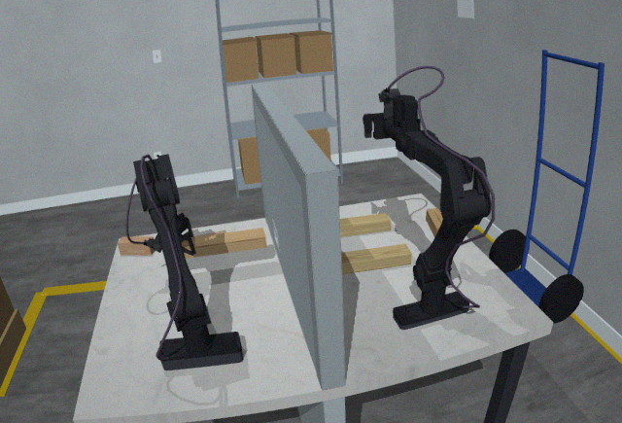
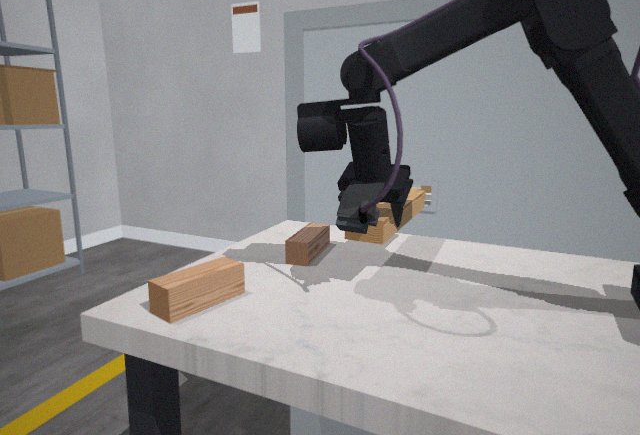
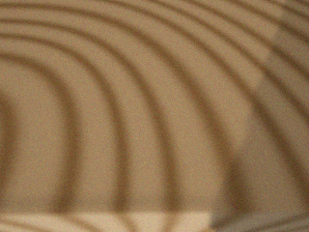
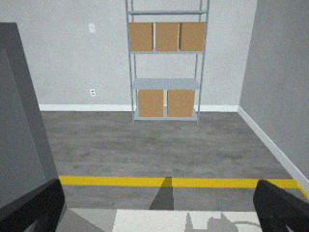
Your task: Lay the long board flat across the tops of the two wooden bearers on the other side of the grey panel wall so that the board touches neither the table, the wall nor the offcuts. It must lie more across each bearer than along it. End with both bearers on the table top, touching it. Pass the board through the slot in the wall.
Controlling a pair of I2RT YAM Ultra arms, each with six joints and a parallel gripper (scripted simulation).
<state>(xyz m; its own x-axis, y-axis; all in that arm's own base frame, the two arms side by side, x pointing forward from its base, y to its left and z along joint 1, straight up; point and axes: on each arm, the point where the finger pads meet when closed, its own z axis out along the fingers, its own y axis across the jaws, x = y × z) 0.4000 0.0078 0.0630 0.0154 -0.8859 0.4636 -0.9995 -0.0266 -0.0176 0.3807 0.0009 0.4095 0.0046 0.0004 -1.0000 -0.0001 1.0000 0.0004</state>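
Left arm point(image 1: 170, 237) point(image 2: 454, 32) bent downward, claw point(image 2: 379, 223) pinching the long board point(image 1: 228, 241) point(image 2: 413, 205) near the wall point(image 1: 296, 217) point(image 2: 491, 135)

Left arm point(image 1: 173, 258) point(image 2: 449, 27) was bent at the elbow, forearm sloping down to the wrist. Left gripper point(image 2: 379, 223) pointed down, fingers part open, clamped on its load. Right arm point(image 1: 454, 197) was raised and bent, forearm angled up to the wrist, base on the counter. Right gripper point(image 1: 367, 125) point(image 4: 161, 205) was held high and roughly level, fingers spread wide, nothing between them.
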